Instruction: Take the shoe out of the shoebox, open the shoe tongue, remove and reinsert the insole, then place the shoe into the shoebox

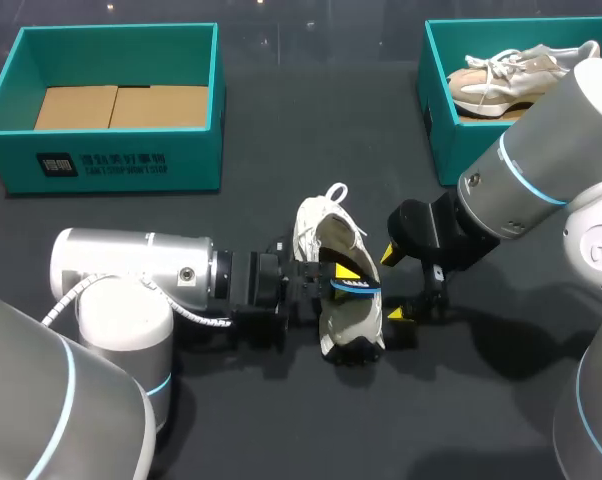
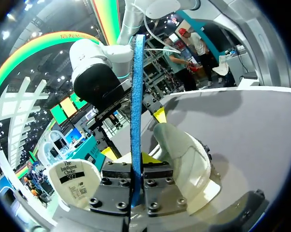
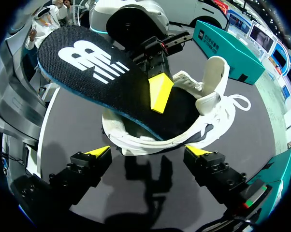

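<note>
Insole (image 3: 87,72) clamped by left end effector (image 2: 136,162) over shoe (image 1: 353,335), right end effector (image 3: 148,152) agape alongside, shoeboxes (image 1: 111,165) (image 1: 441,130) beyond.

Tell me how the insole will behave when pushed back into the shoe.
Likely floppy: the insole looks very thin edge-on. Probably light, since the left gripper holds it aloft by one narrow pinch. Pushed hard into the shoe, it may buckle.

Bright, even overhead light; dark worktop (image 1: 281,140) matte. Soft shadows pool under shoe (image 1: 326,240) toward 6 o'clock; sheen on right arm (image 1: 551,150) casing, 3 o'clock.
</note>
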### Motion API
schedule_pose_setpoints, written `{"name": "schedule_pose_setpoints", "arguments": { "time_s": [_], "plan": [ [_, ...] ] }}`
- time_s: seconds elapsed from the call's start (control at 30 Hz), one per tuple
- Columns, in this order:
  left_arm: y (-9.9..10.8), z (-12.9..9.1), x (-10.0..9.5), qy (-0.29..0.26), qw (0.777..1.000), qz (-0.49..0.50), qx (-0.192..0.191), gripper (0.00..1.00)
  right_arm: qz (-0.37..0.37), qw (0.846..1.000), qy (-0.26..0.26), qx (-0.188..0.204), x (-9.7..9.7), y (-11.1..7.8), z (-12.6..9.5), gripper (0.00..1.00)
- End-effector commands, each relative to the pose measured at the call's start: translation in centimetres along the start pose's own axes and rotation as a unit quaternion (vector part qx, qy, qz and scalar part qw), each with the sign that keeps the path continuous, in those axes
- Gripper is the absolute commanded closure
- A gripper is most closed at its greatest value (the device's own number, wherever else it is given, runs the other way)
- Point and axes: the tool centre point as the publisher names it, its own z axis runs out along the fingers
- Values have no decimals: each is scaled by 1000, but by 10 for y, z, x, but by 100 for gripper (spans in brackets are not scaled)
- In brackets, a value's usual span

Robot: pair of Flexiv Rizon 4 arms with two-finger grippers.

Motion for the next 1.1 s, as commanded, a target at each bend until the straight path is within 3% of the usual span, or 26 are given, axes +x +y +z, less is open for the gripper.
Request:
{"name": "schedule_pose_setpoints", "arguments": {
  "time_s": [0.03, 0.1, 0.17, 0.2, 0.37, 0.5, 0.73, 0.83, 0.87, 1.1],
  "plan": [
    [4, 2, -2, 0, 1000, -8, 3, 100, 0, 1000, -1, 0, 1, 0, 1, 0],
    [3, 1, -3, -1, 1000, -10, 5, 100, 0, 1000, -1, 0, 1, 0, 1, 0],
    [2, -1, -4, -2, 1000, -12, 7, 77, 0, 1000, -1, 0, 1, 0, 1, 0],
    [1, -2, -5, -2, 1000, -13, 8, 73, 0, 1000, -1, 0, 1, 0, 1, 0],
    [-6, -5, -7, -4, 1000, -16, 17, 63, 0, 1000, -1, 0, 1, 0, 1, 0],
    [-16, -7, -7, -3, 999, -14, 28, 62, 0, 1000, -1, 0, 1, 0, 1, 0],
    [-32, -5, -4, 7, 999, 2, 45, 63, 0, 1000, -1, 0, 1, 0, 1, 0],
    [-35, -3, -2, 14, 999, 9, 47, 79, 0, 1000, -1, 0, 1, 0, 1, 0],
    [-36, -2, -2, 17, 999, 11, 47, 100, 0, 1000, -1, 0, 1, 0, 1, 0],
    [-21, 3, 0, 18, 999, 22, 38, 100, 0, 1000, -1, 0, 1, 0, 1, 0]
  ]
}}
